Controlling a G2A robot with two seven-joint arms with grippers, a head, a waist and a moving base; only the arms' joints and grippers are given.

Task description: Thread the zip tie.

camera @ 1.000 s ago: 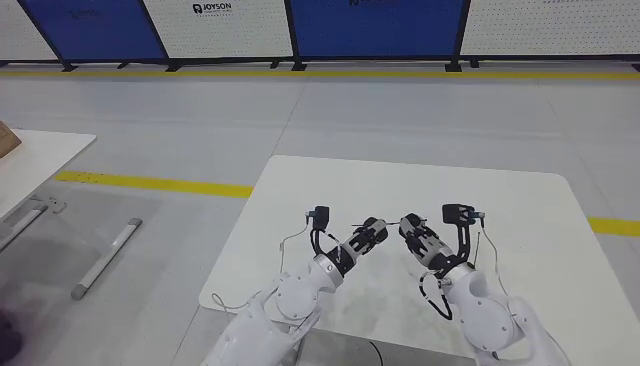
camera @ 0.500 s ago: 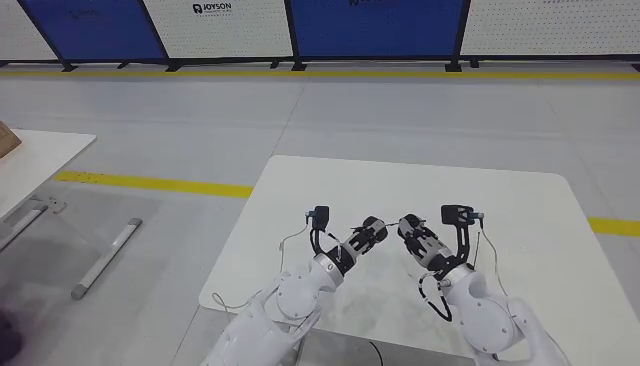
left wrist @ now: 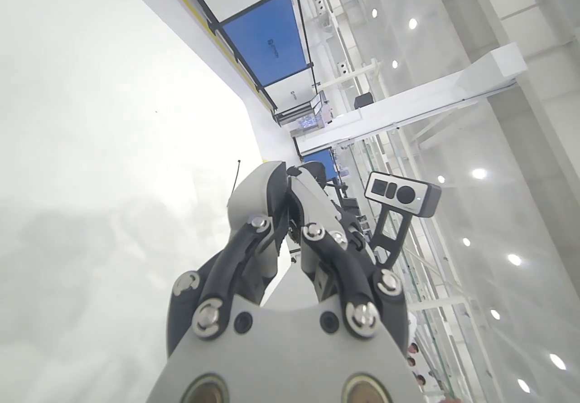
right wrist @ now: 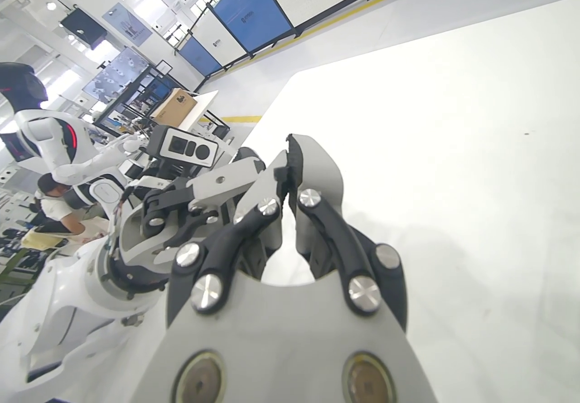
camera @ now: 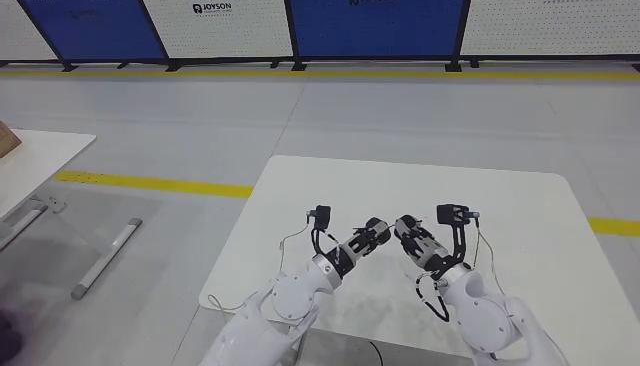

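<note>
Behind white rectangular table (camera: 330,181): blue-white panels (camera: 378,26), yellow floor line (camera: 150,182).
Thin black zip tie (left wrist: 236,178): long axis points away from left gripper (left wrist: 288,172).
Jaws: right gripper (right wrist: 288,153) clenched, left likewise.

Right gripper (right wrist: 290,153) has its pads squeezed together, left gripper (right wrist: 251,167) sits right beside those fingertips, white table (right wrist: 453,105) stretching past them.

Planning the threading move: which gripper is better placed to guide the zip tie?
Left, likely. The thin black zip tie pokes out right beside the shut left gripper, while the shut right gripper sits on that gripper's far side. Whether either grips it is unclear.
</note>
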